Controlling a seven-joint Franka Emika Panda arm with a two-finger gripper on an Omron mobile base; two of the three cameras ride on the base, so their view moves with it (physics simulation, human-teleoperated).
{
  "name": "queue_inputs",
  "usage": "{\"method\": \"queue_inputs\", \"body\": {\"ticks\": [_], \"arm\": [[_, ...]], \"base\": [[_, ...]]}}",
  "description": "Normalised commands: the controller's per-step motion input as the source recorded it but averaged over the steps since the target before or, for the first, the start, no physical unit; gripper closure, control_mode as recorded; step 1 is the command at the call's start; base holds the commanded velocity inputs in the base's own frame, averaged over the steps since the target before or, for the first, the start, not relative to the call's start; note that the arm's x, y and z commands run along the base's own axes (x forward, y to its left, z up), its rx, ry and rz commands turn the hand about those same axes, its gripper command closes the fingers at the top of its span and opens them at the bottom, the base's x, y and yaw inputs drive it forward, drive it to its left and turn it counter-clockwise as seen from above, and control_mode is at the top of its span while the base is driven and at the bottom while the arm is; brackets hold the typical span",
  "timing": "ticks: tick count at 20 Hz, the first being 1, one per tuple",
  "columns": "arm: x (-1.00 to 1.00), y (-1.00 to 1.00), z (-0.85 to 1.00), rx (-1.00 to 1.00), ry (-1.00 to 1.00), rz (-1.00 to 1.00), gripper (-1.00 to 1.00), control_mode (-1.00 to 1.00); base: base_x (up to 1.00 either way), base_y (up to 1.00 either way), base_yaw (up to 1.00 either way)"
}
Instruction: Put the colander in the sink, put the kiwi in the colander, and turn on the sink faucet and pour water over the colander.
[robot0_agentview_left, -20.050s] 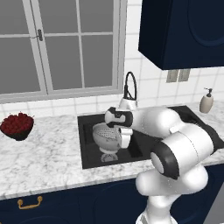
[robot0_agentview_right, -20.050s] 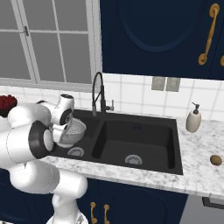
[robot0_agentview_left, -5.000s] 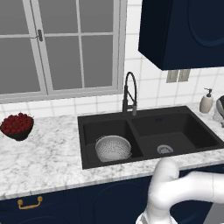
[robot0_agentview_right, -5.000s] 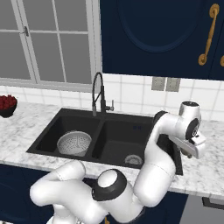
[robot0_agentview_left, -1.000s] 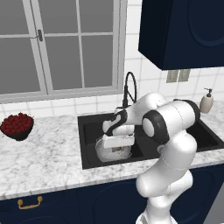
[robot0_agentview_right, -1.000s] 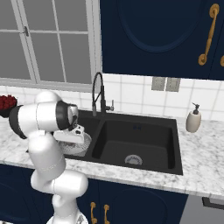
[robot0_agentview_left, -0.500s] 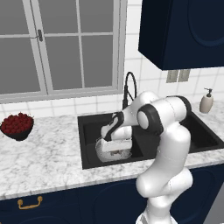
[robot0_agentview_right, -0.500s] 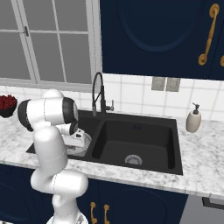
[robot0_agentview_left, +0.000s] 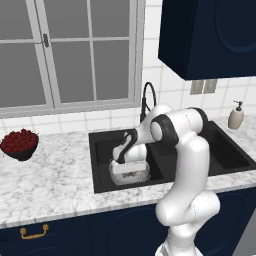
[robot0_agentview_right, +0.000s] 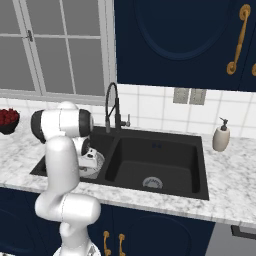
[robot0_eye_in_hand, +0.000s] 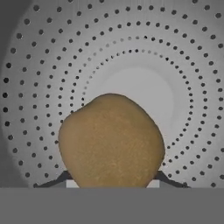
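Between hand (robot0_eye_in_hand: 112, 181) fingers, kiwi (robot0_eye_in_hand: 111, 141)

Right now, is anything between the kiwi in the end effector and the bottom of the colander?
Nothing visible. The hand view shows the kiwi hanging directly over the colander, whose perforated bowl beneath it holds nothing else.

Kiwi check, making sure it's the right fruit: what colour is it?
Tan-brown; the kiwi shows best in the hand view, over the colander.
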Motion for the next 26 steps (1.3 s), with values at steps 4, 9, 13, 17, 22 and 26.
{"method": "queue_inputs", "body": {"ticks": [4,9,13,17,22,26], "arm": [[0.19,0.0,-0.03,0.0,-0.06,0.0,-1.0,-1.0],[0.01,0.0,0.07,0.0,-0.02,0.0,-1.0,-1.0],[-0.21,-0.02,0.58,0.0,-0.03,0.02,-1.0,-1.0],[-0.18,0.0,0.82,0.0,-0.03,0.0,-1.0,-1.0],[-0.29,-0.05,0.98,0.0,-0.03,0.0,-1.0,-1.0],[-0.35,-0.13,0.84,0.0,0.0,0.0,-1.0,-1.0]], "base": [[0.0,0.0,0.0],[0.0,0.0,0.0],[0.0,0.0,0.0],[0.0,0.0,0.0],[0.0,0.0,0.0],[0.0,0.0,0.0]]}}
